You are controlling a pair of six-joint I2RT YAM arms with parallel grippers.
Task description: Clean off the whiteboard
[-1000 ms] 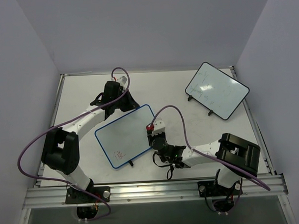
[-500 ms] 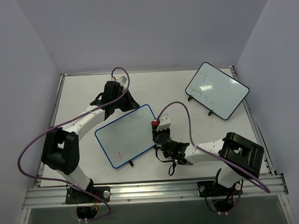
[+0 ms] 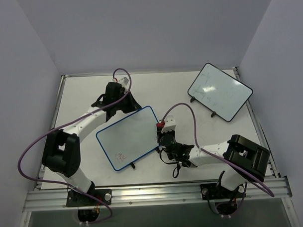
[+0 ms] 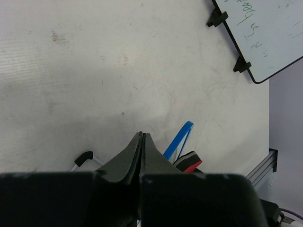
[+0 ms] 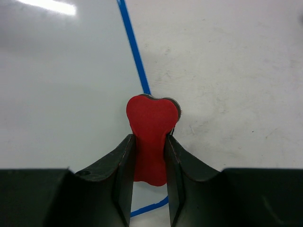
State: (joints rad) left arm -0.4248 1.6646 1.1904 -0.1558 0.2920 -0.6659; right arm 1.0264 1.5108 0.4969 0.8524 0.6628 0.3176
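Starting on the left, the left gripper (image 3: 122, 103) sits at the far edge of the whiteboard (image 3: 127, 136). Its two fingers (image 4: 142, 142) are pressed tight together, with nothing seen between them. The blue-rimmed whiteboard lies tilted in the middle of the table (image 3: 160, 91), a bit to the left. Most of it is clean and white. Small red scribbles (image 3: 121, 157) sit by its near edge, close to the near left corner.

At the whiteboard's right edge, the right gripper (image 3: 165, 133) squeezes a red eraser (image 5: 152, 113) between its fingers. The eraser's round end sits right over the blue rim, with white board to its left and bare table to its right.

Farther right there is a wide bare patch of table. Past it, by the far right corner, stands a black-rimmed board (image 3: 219, 91) with faint dark marks, well apart from the blue one.
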